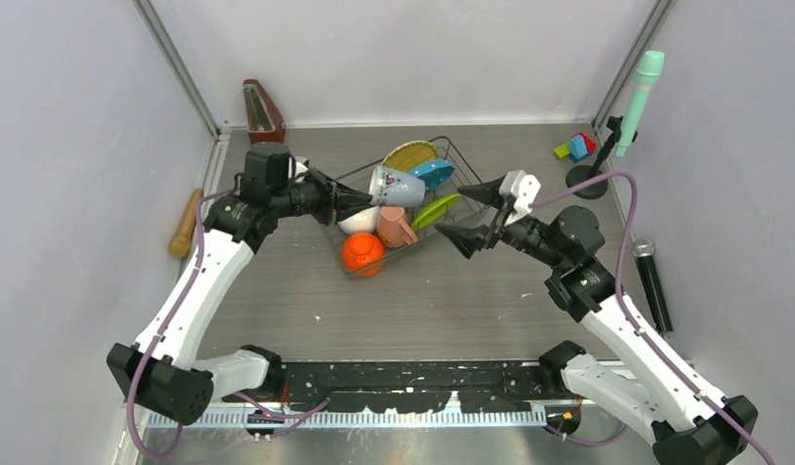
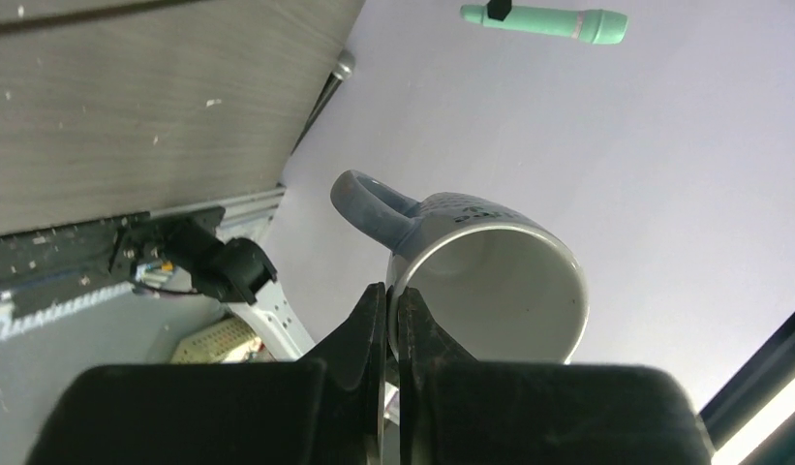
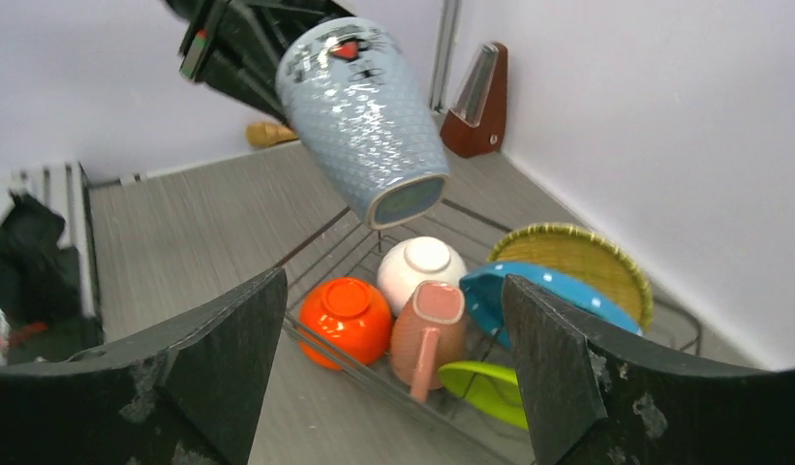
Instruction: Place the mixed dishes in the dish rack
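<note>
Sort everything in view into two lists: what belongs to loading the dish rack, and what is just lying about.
Job: dish rack, small grey-blue mug, orange bowl, white bowl, salmon-pink mug, lime green plate, teal-blue plate, yellow woven plate.
Lying about: wooden metronome, toy blocks, wooden rolling pin, green microphone, black microphone.

Metronome (image 1: 262, 111), toy blocks (image 1: 576, 146), mint microphone (image 1: 643, 97), black microphone (image 1: 652, 283) line the edges.

Left fingers (image 2: 367, 334) clamped nearly closed; right fingers (image 3: 224, 373) spread wide, facing them
</note>
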Tool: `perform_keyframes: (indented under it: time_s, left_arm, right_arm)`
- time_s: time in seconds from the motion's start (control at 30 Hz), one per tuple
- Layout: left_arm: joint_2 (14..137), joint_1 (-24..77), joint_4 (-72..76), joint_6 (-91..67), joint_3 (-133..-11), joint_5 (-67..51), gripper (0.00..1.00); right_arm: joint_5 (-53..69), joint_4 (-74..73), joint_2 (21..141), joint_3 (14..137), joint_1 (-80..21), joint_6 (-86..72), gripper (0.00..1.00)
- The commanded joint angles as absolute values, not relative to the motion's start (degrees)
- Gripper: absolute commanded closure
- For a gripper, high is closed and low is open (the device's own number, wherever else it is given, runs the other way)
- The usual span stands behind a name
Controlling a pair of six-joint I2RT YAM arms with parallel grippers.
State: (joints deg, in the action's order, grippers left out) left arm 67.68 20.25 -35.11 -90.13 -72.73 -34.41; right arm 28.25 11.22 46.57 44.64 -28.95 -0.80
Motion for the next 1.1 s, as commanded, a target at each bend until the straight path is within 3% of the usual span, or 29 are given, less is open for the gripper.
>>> perform_keyframes:
  time_s: [0.0,0.27,1.07]
  left_arm:
    - [64.9,20.5,-35.3,-95.3,-73.7,-40.8,1.00]
    - [64.8,20.6,-35.8,-93.9,-72.1,-43.7,1.00]
    - [63.2,22.1,-31.2,-91.7,-68.8,-46.2,1.00]
  right_arm:
    - [37.2,17.3,45.3,43.1,-29.8,19.1,0.13]
    - [43.8,17.7,49.1,46.8,-30.6,19.2,0.13]
    - [46.6,32.7,58.3,47.1,-30.7,7.9,0.12]
